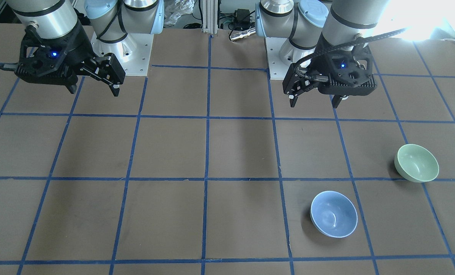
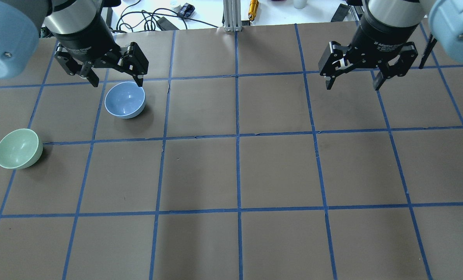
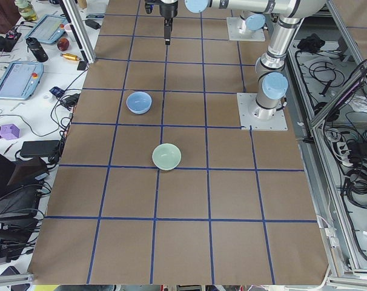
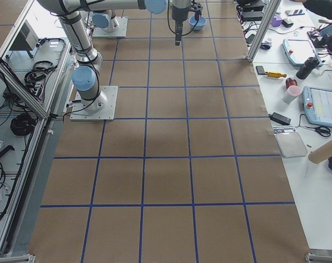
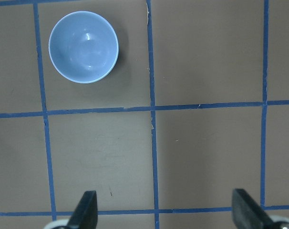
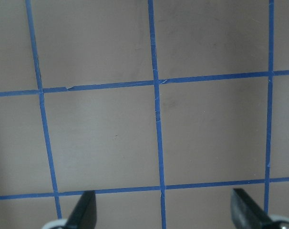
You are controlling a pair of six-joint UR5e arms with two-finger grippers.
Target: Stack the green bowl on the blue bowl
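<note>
One wrist view shows blue bowl (image 5: 83, 46); overhead adds green bowl (image 2: 18, 148).

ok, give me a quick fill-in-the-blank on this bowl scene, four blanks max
The green bowl and the blue bowl both sit on the robot's ___ half of the table. The left wrist view shows only the ___ bowl. The left gripper and the right gripper are both ___ and empty. The bowl nearer the table's end is the ___ one.
Missing: left; blue; open; green.
</note>
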